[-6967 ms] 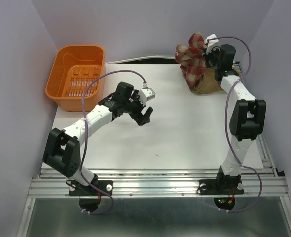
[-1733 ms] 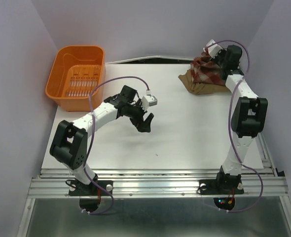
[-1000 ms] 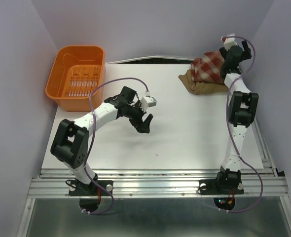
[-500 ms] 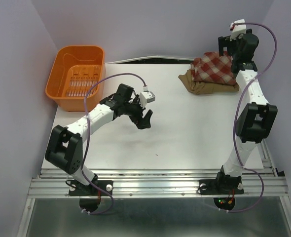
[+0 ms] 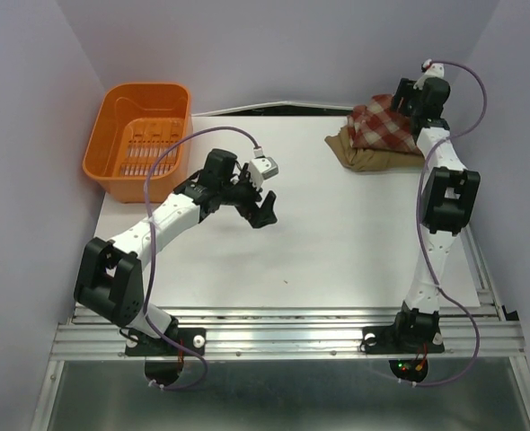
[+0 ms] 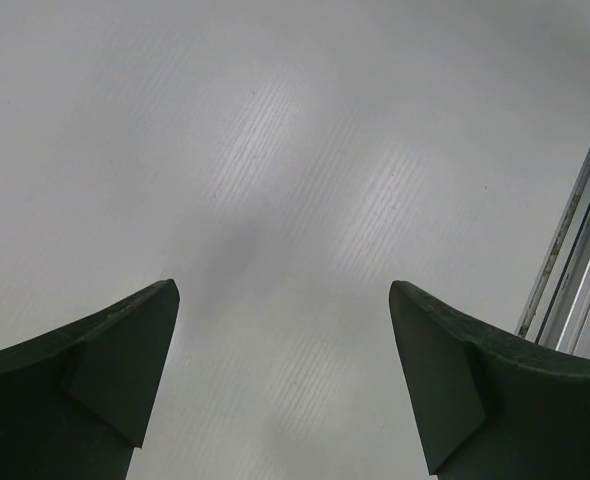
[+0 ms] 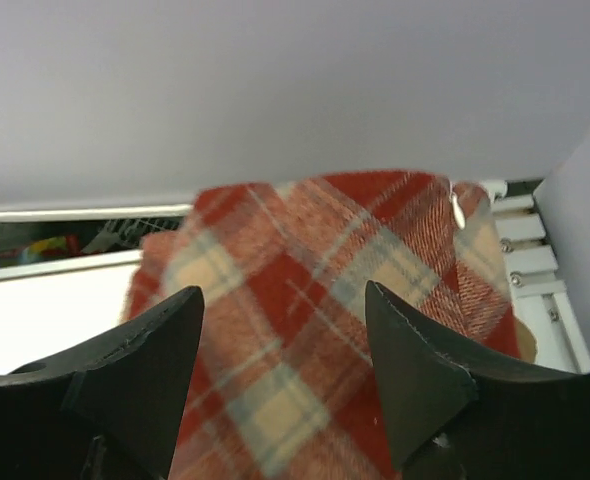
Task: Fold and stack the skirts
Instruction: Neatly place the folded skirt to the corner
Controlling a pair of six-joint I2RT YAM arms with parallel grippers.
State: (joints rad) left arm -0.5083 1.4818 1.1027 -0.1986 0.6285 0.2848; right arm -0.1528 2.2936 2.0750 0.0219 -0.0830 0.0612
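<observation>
Top view: left gripper (image 5: 263, 210) wide, empty, above table (image 5: 337, 242). Right gripper (image 5: 407, 97) over plaid skirt (image 5: 384, 126), far right corner. Two skirts seen, plaid atop tan skirt (image 5: 373, 162); one orange basket (image 5: 103, 163).
Left wrist: fingers (image 6: 115, 370) spread, nothing between.
Right wrist: fingers (image 7: 140, 370) apart, plaid cloth just beyond (contact unclear).

Plaid skirt (image 5: 384, 127) atop tan skirt (image 5: 366, 161)

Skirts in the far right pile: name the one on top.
The red-and-cream plaid skirt lies on top; the plain tan-brown skirt sits beneath it, only its edges showing.
</observation>
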